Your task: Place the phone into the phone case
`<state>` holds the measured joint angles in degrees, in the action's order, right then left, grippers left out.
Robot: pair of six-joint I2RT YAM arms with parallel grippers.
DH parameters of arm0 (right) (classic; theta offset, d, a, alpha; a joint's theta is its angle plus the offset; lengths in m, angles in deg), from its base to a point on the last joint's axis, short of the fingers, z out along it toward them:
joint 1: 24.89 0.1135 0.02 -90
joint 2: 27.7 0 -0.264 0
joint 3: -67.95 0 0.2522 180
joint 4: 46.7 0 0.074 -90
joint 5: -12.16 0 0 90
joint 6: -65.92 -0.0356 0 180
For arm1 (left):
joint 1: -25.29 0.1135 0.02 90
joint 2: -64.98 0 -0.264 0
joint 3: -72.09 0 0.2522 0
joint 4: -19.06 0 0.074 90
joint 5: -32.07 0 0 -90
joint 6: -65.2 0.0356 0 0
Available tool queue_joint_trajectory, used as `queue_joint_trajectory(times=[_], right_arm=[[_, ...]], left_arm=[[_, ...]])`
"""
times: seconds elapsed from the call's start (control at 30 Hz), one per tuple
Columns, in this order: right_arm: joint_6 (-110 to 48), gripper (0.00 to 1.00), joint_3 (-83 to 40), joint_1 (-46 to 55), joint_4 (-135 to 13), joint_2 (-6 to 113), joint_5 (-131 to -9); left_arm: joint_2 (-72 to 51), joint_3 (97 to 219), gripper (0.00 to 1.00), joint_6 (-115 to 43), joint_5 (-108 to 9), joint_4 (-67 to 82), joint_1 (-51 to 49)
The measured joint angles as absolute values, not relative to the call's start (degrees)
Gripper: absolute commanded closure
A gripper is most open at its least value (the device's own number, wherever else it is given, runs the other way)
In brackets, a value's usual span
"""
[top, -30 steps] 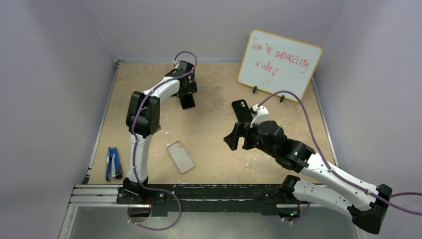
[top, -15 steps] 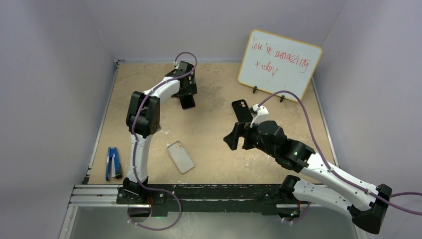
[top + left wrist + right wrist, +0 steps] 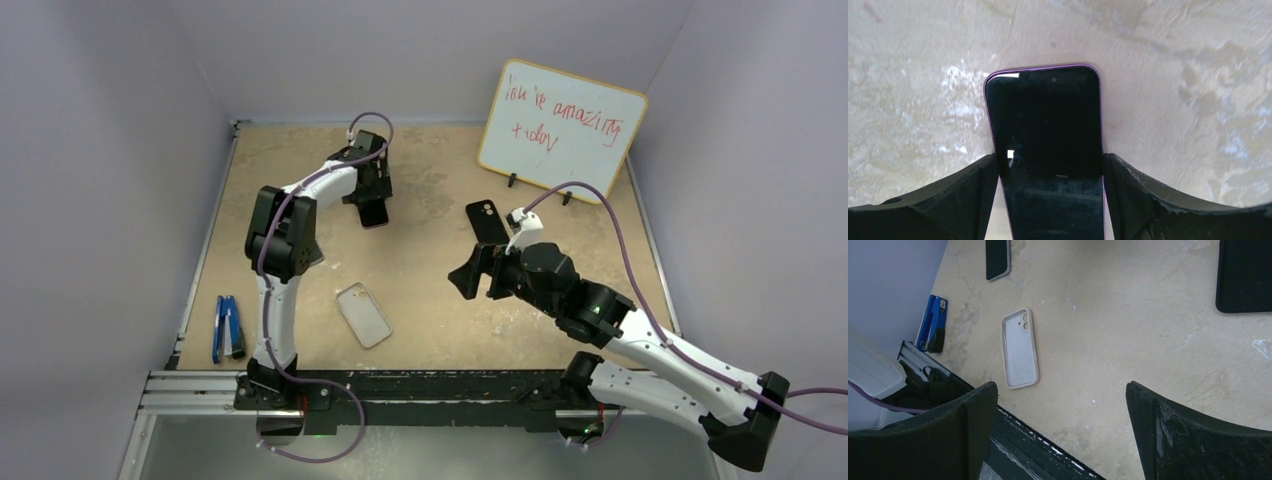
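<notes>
Phone point(image 3: 1045, 125) in left pincer point(image 3: 1050, 167) (case point(image 3: 363, 315) well apart)

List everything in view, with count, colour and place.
phones: 2, black screens, one with purple edge, far centre-left, one with grey edge, by the left arm
clear case: 1, whitish translucent, lying flat near left
black case: 1, black with camera cutout, centre right
whiteboard: 1, white with red writing, propped up far right
blue tool: 1, blue and black, near left edge
table: 1, tan, under everything
left gripper: 1, black, closed on the phone's sides
right gripper: 1, black, open, holding nothing
</notes>
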<state>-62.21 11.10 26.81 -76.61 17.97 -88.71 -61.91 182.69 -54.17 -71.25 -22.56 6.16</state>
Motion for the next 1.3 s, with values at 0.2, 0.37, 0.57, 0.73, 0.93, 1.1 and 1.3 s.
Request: queue_joint_trajectory(times=[0.2,0.37,0.57,0.73,0.93,1.1,1.3], right_arm=[[-63.39,0.04,12.61,26.81,-74.6,18.19,-88.73],[-66.1,0.08,16.24,26.81,-70.66,20.24,-88.58],[-69.57,0.18,20.19,26.81,-65.59,26.12,-88.23],[-72.48,0.27,22.64,26.81,-60.19,31.26,-88.19],[-76.68,0.38,26.27,26.81,-53.0,36.52,-88.25],[-77.25,0.42,26.53,26.81,-47.27,39.45,-88.32],[-77.33,0.47,25.44,26.81,-42.42,44.33,-87.47]], left_arm=[[-55.57,173.71,0.42,-54.23,-67.99,-22.5,5.72],[-48.58,163.81,0.44,-55.39,-64.04,-20.55,4.39],[-40.69,152.42,0.46,-57.75,-57.7,-14.67,2.31],[-35.75,144.83,0.48,-61.14,-50.95,-8.44,1.42],[-31.94,138.43,0.49,-65.31,-44.08,-3.13,0.35],[-29.17,134.04,0.5,-68.77,-40.0,0.17,-0.53],[-26.24,131.57,0.52,-71.28,-37.13,3.82,-1.88]])
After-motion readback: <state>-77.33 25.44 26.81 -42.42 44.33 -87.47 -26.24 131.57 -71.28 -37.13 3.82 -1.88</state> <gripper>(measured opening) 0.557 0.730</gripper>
